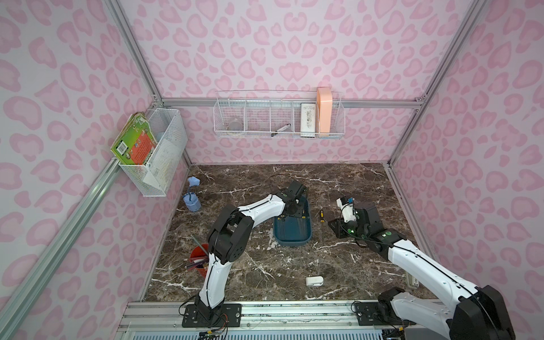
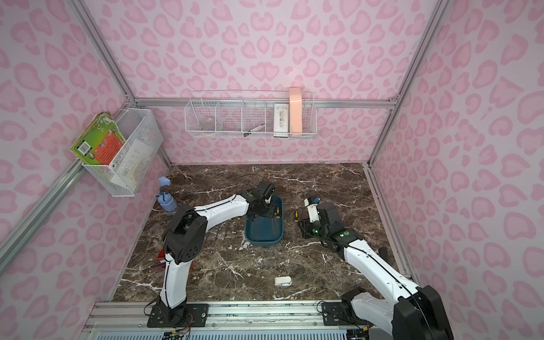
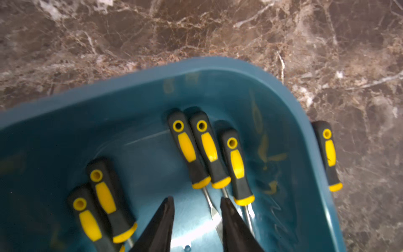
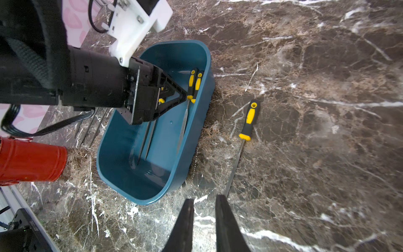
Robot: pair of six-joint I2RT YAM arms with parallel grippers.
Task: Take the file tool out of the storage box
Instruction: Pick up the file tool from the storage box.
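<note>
Left gripper (image 3: 197, 199): fingers are standing apart, hanging inside the storage box (image 3: 91, 122).
File (image 3: 188, 150): lying on the box floor, its flat blade passing between the fingers, nearer one than the other.
Four more files (image 3: 236, 161): lying in the box on either side of the fingers.
Right gripper (image 4: 204, 198): fingers are sitting slightly apart, holding nothing.
Spare file (image 4: 248, 122): lying on the table (image 4: 327, 131) outside the box, its tip pointing at those fingertips.
</note>
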